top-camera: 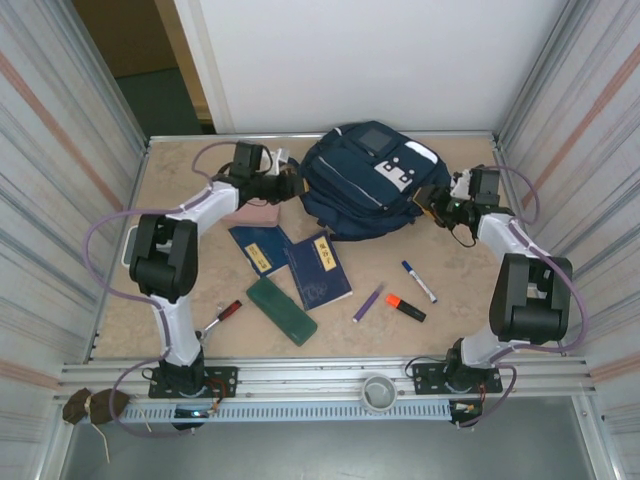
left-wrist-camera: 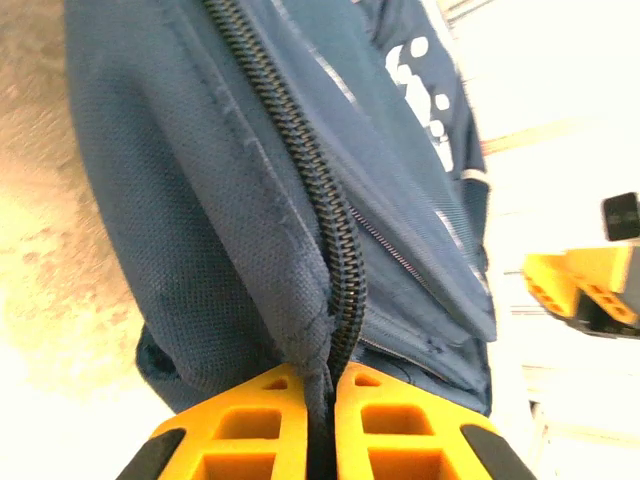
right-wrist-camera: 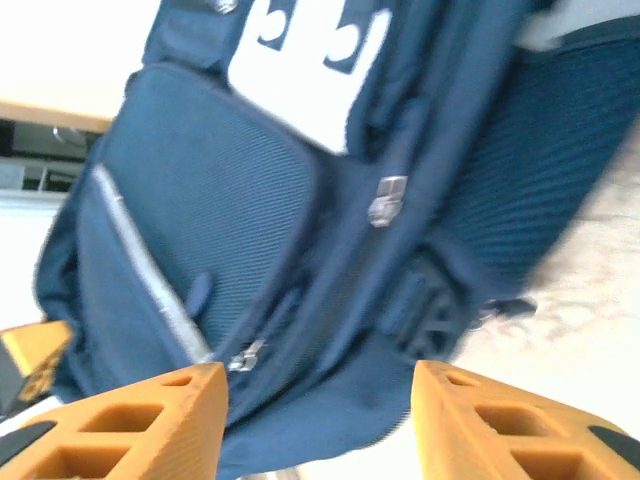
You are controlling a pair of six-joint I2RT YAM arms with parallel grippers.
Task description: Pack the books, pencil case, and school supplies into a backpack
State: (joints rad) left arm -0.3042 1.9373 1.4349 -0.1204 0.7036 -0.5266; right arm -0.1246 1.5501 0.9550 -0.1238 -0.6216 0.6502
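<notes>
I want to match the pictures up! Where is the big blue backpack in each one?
Top external: the large navy-blue fabric backpack lies at the far middle of the table.
Left wrist: it spans the centre, its zipper running down to the orange fingers.
Right wrist: it covers the upper picture.
Shared landmark: its white patch.
</notes>
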